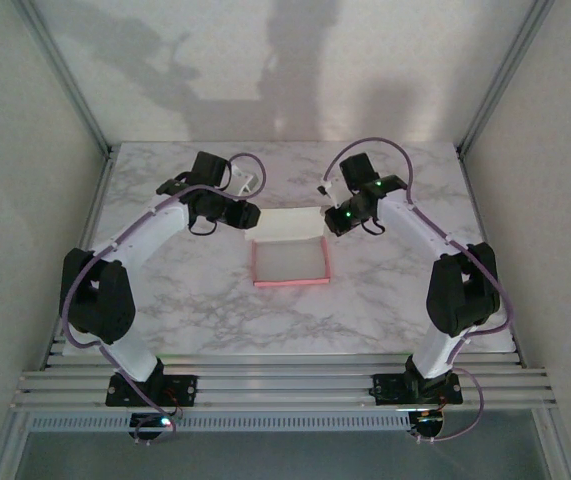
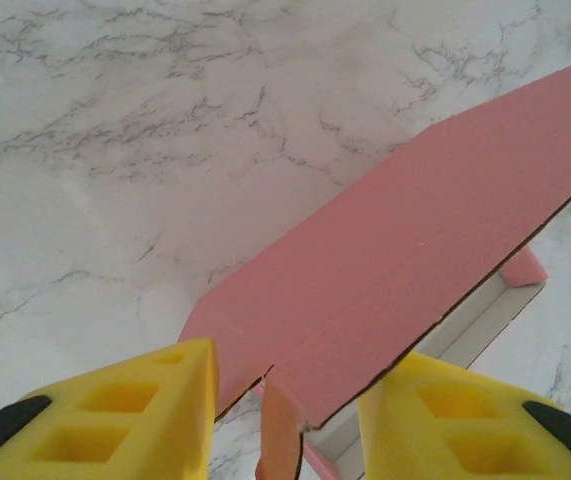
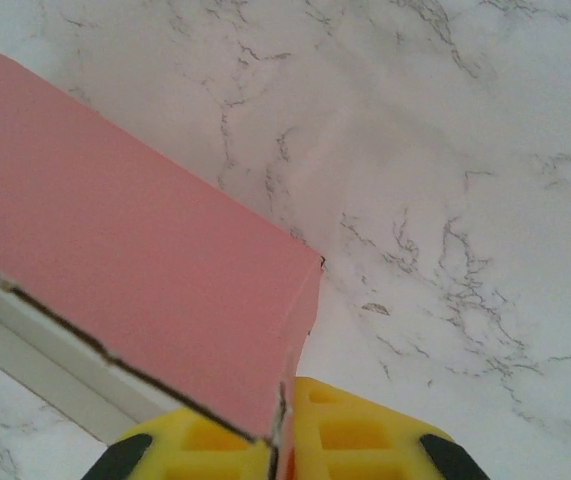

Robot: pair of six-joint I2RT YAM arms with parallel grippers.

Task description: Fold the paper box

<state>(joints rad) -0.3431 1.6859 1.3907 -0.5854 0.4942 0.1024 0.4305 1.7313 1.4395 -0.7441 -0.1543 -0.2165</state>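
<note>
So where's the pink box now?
Top view: the paper box sits in the middle of the marble table, its far flap between the left gripper and right gripper.

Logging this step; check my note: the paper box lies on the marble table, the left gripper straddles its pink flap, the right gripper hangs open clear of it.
Wrong on the right gripper: the right wrist view shows it shut on the paper box, pinching a pink wall at its corner. The rest stands.

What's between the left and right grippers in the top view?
The raised off-white flap of the paper box spans the gap from left gripper to right gripper in the top view; nothing else there.
</note>
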